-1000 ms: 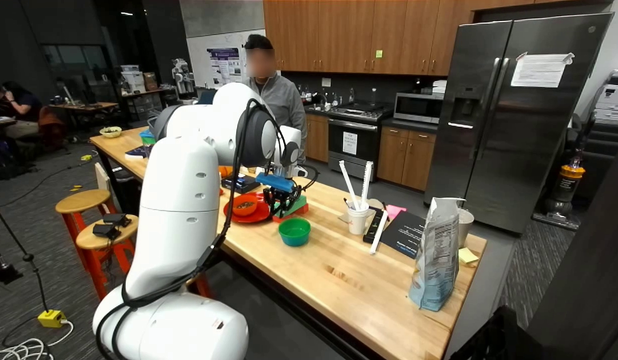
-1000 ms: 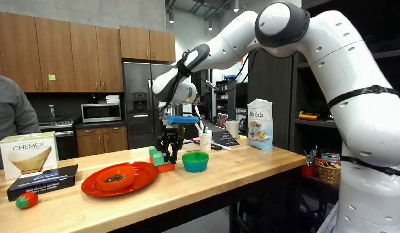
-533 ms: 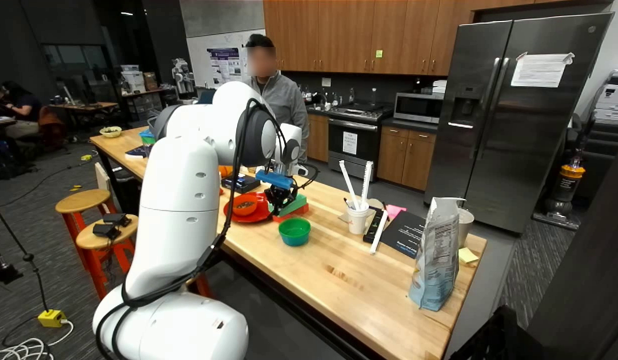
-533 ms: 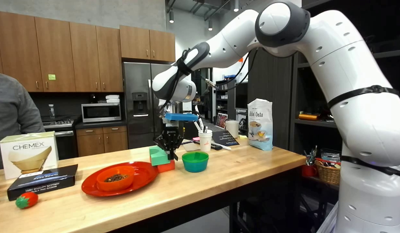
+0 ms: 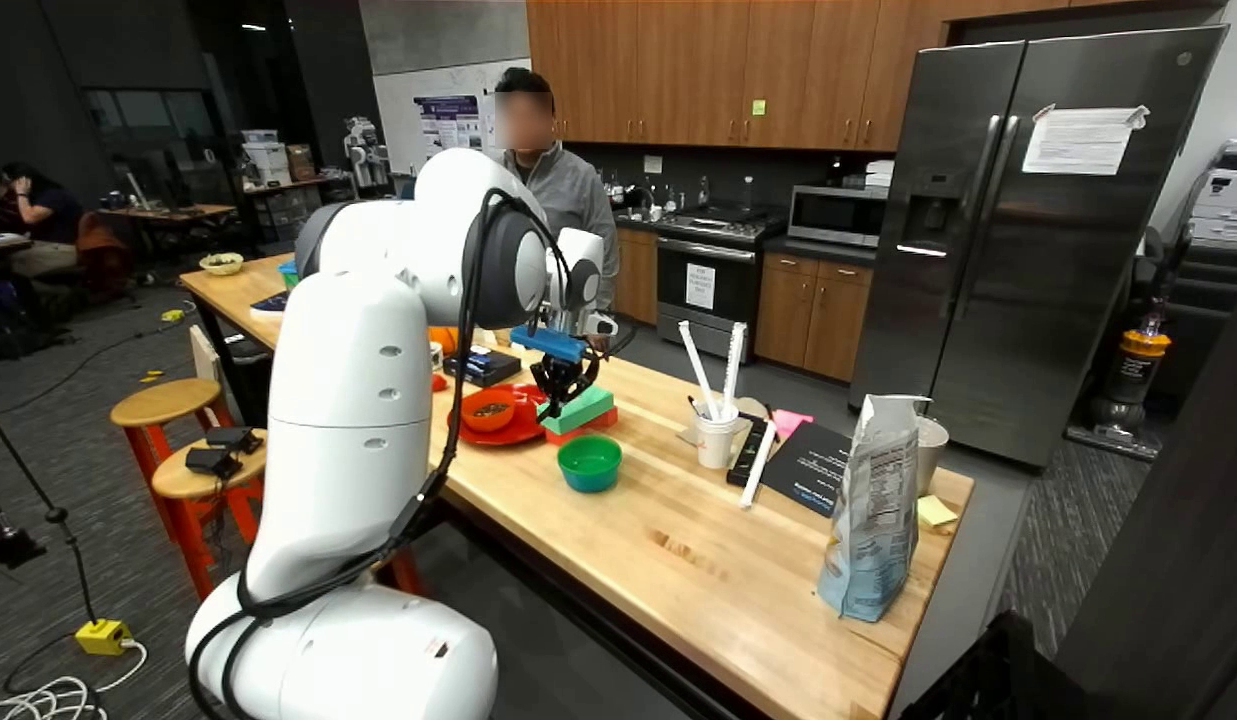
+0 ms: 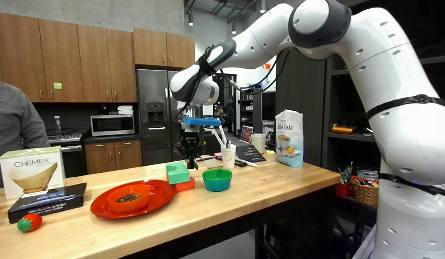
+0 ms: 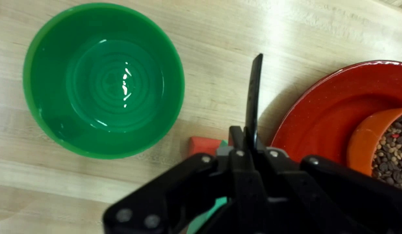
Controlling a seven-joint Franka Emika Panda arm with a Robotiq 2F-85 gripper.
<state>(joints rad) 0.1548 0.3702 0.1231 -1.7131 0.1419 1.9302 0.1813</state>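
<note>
My gripper [image 7: 243,136] is shut on a thin black stick-like object [image 7: 254,94], which points away from the fingertips in the wrist view. In both exterior views the gripper [image 5: 560,385] [image 6: 191,158] hangs just above a green arched block [image 5: 583,408] [image 6: 178,175]. That block lies on a red block [image 6: 185,185], and the gripper partly hides both in the wrist view. A green bowl [image 6: 217,184] [image 7: 105,154] stands beside the blocks. On the other side is a red plate [image 6: 100,203] [image 7: 317,100] bearing an orange bowl [image 6: 127,207] [image 7: 358,152] with small dark and tan bits inside.
White cups with straws and pens [image 6: 228,158], a dark card [image 6: 249,154] and an oats bag [image 6: 290,138] stand on the wooden table [image 5: 618,560]. A Chemex box [image 6: 33,171], a flat black box [image 6: 48,201] and a toy strawberry [image 6: 30,222] are at the far end. A person [image 5: 568,190] stands behind.
The gripper's fingers were apart at the green block a second ago, then closed. Gripper and arm have since risen a little, with the black object held. The blocks, bowls and plate stay put.
</note>
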